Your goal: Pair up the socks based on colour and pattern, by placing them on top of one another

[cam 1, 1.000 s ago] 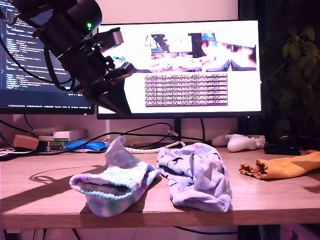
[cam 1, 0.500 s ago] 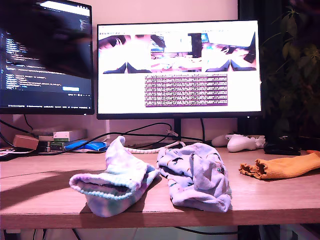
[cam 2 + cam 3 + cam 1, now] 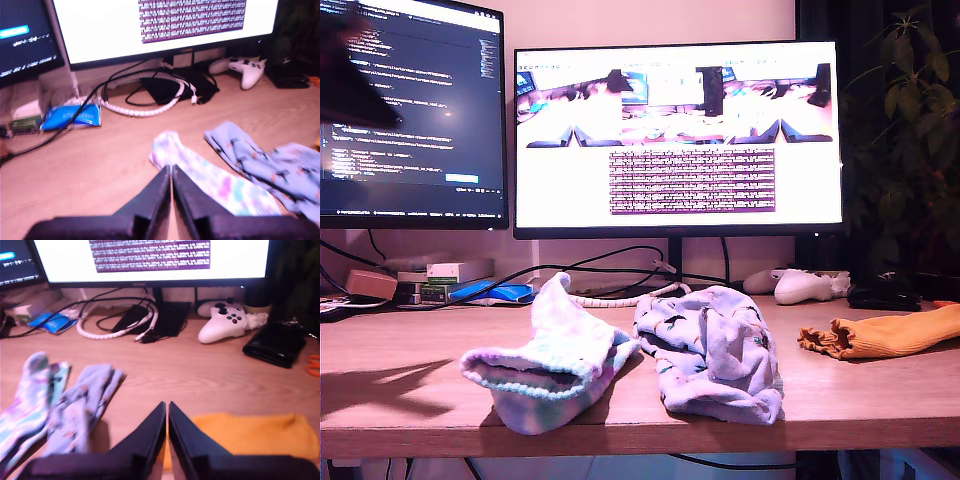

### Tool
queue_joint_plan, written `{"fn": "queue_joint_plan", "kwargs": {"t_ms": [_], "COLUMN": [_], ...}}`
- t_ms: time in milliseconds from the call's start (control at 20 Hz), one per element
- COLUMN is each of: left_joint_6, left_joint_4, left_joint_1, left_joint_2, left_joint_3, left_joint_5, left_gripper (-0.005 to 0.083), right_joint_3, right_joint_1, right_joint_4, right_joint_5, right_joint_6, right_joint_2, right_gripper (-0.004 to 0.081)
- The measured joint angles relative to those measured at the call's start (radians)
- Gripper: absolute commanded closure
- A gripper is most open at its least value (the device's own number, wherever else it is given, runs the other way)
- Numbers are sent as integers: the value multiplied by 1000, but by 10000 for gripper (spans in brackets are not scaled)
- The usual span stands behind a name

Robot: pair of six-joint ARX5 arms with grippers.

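- My first gripper (image 3: 171,170) hangs above the table (image 3: 410,350) with its fingers (image 3: 155,195) pressed together, holding nothing; its tips point at the toe of the blotched sock (image 3: 210,182).
- My second gripper (image 3: 167,406) also has its fingers (image 3: 187,437) closed on nothing, poised over the near end of the orange sock (image 3: 250,435).
- In the exterior view the blotched sock (image 3: 555,365) lies near the table's front edge, left of centre, its cuff facing the camera.
- Just to its right in that view, touching it, the pale lavender sock (image 3: 715,355) with small dark prints lies crumpled.
- The orange sock (image 3: 885,333) rests well apart, at the exterior view's right edge.
- A white game controller (image 3: 222,322) sits behind the socks, under the monitor (image 3: 678,135).
- A blurred dark arm (image 3: 345,75) shows at the exterior view's top left corner.
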Motion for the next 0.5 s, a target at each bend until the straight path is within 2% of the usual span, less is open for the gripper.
{"fn": "queue_joint_plan", "kwargs": {"t_ms": [100,300,400,500], "left_joint_6": [-1,-1,-1,-2], "left_joint_4": [-74,-198,-258,-304], "left_joint_1": [-15,-47,-48,-48], "left_joint_2": [-89,-254,-320,-357], "left_joint_3": [-2,-2,-1,-1], "left_joint_5": [0,1,0,0], "left_gripper": [793,792,792,792], "right_joint_3": [0,1,1,1], "right_joint_1": [21,35,39,39], "right_joint_4": [-86,-181,-229,-272], "right_joint_5": [23,26,27,27], "right_joint_6": [0,-3,-3,-4], "right_joint_2": [-116,-362,-421,-428], "right_gripper": [783,783,783,783]}}
